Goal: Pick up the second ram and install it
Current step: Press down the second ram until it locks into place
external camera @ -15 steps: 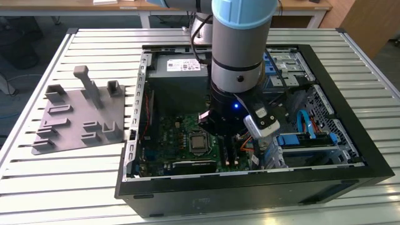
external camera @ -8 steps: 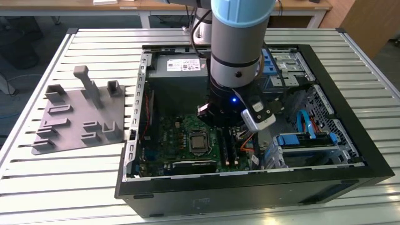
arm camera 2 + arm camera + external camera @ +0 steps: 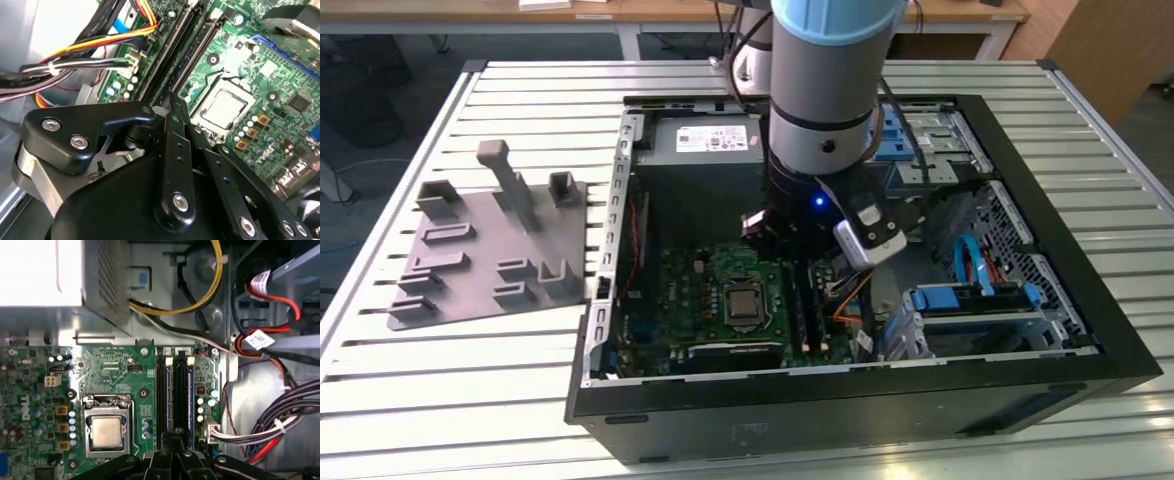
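The open computer case (image 3: 1067, 330) lies on the slatted table (image 3: 400, 400), with the fixture plate (image 3: 494, 250) beside it toward the exterior view's left. Inside, the motherboard (image 3: 680, 290) sits below the power supply (image 3: 700, 140); the memory slots (image 3: 175, 395) run beside the processor socket (image 3: 106, 427).

You're in a robotics lab or workshop: an open computer case (image 3: 854, 290) sits on a slatted metal desk (image 3: 440, 400), with wooden workbenches (image 3: 587, 12) behind.
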`<action>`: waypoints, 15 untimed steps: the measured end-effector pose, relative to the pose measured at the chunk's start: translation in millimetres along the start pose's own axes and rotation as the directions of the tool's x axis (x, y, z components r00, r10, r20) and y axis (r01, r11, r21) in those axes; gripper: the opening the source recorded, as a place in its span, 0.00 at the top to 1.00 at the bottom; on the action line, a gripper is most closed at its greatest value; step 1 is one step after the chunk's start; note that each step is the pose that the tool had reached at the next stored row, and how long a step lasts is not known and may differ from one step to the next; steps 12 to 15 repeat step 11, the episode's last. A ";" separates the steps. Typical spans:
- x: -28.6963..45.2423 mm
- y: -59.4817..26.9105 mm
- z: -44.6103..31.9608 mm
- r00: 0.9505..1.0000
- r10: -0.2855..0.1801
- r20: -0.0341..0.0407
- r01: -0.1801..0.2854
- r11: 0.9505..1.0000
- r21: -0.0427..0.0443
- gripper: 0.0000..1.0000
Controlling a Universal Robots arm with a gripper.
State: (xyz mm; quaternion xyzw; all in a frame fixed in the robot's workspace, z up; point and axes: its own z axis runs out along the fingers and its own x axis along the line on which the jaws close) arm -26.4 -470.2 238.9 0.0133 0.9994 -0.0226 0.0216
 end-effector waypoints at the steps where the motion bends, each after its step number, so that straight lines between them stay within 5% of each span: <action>1: -0.2 0.2 -3.7 1.000 0.000 0.000 0.000 1.000 0.000 0.90; 6: -1.1 -0.7 -25.2 1.000 0.000 0.000 0.000 1.000 0.000 0.90; 15: -1.1 -0.8 -26.7 1.000 0.000 0.000 0.000 1.000 -0.001 0.90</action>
